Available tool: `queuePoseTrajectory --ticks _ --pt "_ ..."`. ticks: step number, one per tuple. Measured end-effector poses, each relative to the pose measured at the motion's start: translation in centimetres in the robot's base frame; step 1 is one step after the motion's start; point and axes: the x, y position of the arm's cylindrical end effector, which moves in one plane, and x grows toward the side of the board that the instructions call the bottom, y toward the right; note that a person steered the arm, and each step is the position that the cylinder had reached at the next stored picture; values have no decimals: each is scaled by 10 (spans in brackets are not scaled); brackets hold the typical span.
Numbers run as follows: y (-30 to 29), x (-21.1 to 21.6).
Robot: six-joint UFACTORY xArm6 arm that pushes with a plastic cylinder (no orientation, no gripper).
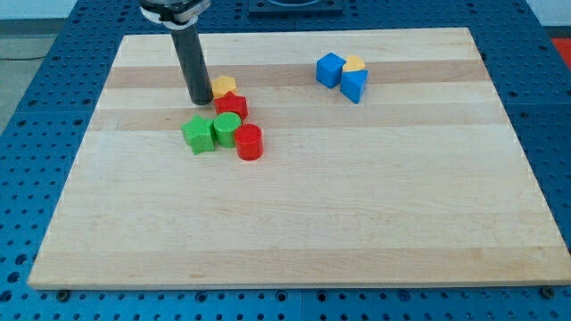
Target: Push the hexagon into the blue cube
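The orange hexagon (225,86) lies left of the board's middle, near the view's top, touching the red star (232,105) just below it. My tip (200,100) stands right against the hexagon's left side. The blue cube (329,69) lies just right of the middle near the top edge, with an orange block (355,63) and a blue triangular block (352,86) beside it.
A green star (198,134), a green cylinder (227,127) and a red cylinder (249,142) cluster just below the red star. The wooden board (294,214) lies on a blue perforated table.
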Motion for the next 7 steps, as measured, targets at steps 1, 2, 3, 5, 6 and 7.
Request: queuePoseTrajectory --ticks 1,2,3,5,6,7 --pt "25 0" --pt "34 -13" --pt "51 -23" --pt "63 -34" --pt "61 -41" --pt "79 -40"
